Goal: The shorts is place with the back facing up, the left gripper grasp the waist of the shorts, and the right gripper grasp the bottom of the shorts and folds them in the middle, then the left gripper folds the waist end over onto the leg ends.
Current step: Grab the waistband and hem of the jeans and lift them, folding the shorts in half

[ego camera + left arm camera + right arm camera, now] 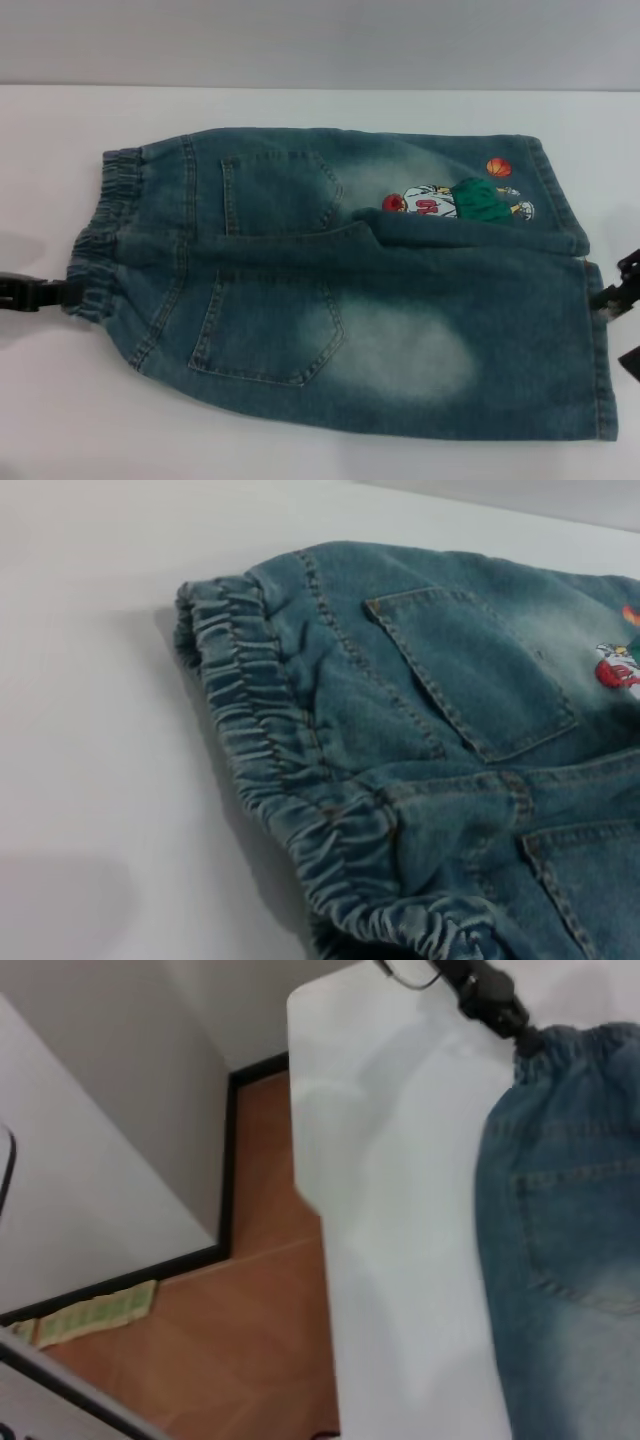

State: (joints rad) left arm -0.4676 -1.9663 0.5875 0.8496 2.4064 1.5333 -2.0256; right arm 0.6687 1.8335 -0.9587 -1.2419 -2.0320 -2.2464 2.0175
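Observation:
The blue denim shorts point(350, 300) lie back side up on the white table point(90, 420), both patch pockets showing. The ruffled elastic waist point(105, 230) is at the left and the straight leg hems point(603, 390) are at the right. A cartoon print with an orange basketball point(498, 167) sits on the far leg. My left gripper point(72, 295) is shut on the near end of the waist, which bunches toward it. My right gripper point(608, 297) is at the right edge, open above the table and holding nothing. The left wrist view shows the waist point(270, 750) close up. The right wrist view shows the left gripper point(515, 1030) at the waist point(565, 1045).
The near table edge point(325, 1260) drops to a brown floor point(250, 1300) with a black skirting along a white wall. Bare white tabletop surrounds the shorts on the far and near sides.

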